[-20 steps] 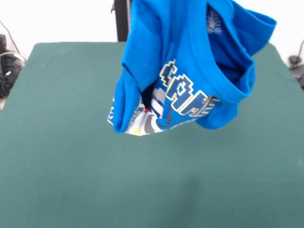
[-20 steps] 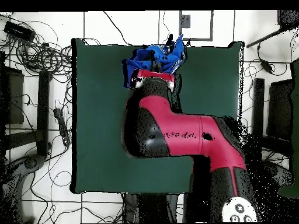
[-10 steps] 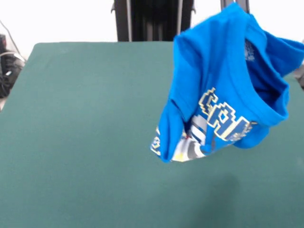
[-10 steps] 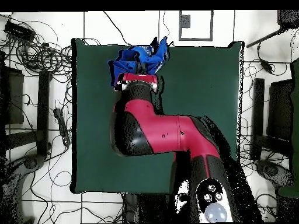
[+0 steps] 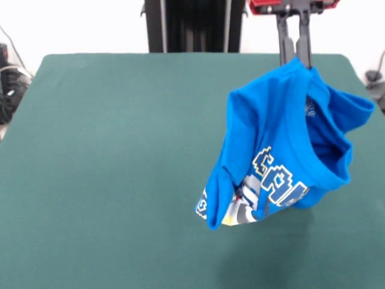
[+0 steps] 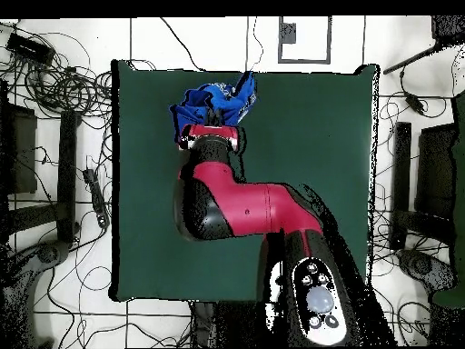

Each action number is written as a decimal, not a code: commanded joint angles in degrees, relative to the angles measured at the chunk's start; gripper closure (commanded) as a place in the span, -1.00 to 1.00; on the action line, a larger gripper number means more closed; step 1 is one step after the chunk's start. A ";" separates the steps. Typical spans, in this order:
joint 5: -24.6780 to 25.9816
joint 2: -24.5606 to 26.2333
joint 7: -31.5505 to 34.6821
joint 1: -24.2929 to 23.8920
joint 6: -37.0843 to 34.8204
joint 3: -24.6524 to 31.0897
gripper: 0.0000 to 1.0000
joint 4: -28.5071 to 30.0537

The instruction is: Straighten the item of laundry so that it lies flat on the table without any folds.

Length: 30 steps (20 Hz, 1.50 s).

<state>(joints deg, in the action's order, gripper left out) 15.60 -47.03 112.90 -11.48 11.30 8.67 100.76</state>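
Blue T-shirt (image 5: 283, 150), one, hanging bunched above one green table (image 5: 108, 168), being pinched by one gripper (image 5: 296, 54), fingers closed on fabric.

Bright blue T-shirt (image 5: 283, 138) with white lettering; dark green table (image 5: 108, 168).

I'm seeing white tiled floor (image 6: 163, 41) surrounding the rig, black cables (image 6: 54, 86) sprawling over it, dark stands (image 6: 67, 173) flanking both sides.

T-shirt (image 5: 283, 150) hangs from claw (image 5: 295, 57) | above table (image 5: 108, 168) | right of centre, front view
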 commanded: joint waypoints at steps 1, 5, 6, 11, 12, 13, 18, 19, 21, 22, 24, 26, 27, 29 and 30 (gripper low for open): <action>-4.10 -2.34 11.60 4.72 -3.20 -0.98 1.00 8.39; -4.19 -5.33 10.95 3.17 -6.14 1.02 1.00 9.94; -2.95 -5.24 9.85 0.92 -6.61 3.02 1.00 9.95; 4.00 -3.50 -0.38 -19.06 -13.83 22.18 1.00 7.92; 5.33 -1.52 -3.03 -22.53 -15.27 25.44 1.00 6.49; 5.21 -0.91 -5.37 -25.37 -17.73 28.63 1.00 5.78; 6.39 2.08 -10.32 -31.63 -23.46 34.41 1.00 3.06; 6.62 2.22 -10.53 -32.23 -24.15 35.05 1.00 2.73; 7.56 2.88 -10.54 -32.89 -25.07 35.76 1.00 2.13; 8.06 3.31 -10.39 -32.93 -25.55 35.73 1.00 1.77; 8.76 3.16 -9.52 -32.73 -26.07 35.74 1.00 1.28; 9.44 2.91 -8.66 -32.62 -26.39 35.74 1.00 0.99; 9.63 2.73 -8.34 -32.48 -26.67 35.79 1.00 0.77; 10.37 2.57 -7.22 -32.03 -26.12 35.45 1.00 0.78; 11.09 2.71 -6.31 -31.61 -25.04 34.77 1.00 0.93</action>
<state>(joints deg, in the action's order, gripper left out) 23.78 -44.89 112.90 -47.21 -8.66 35.50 101.34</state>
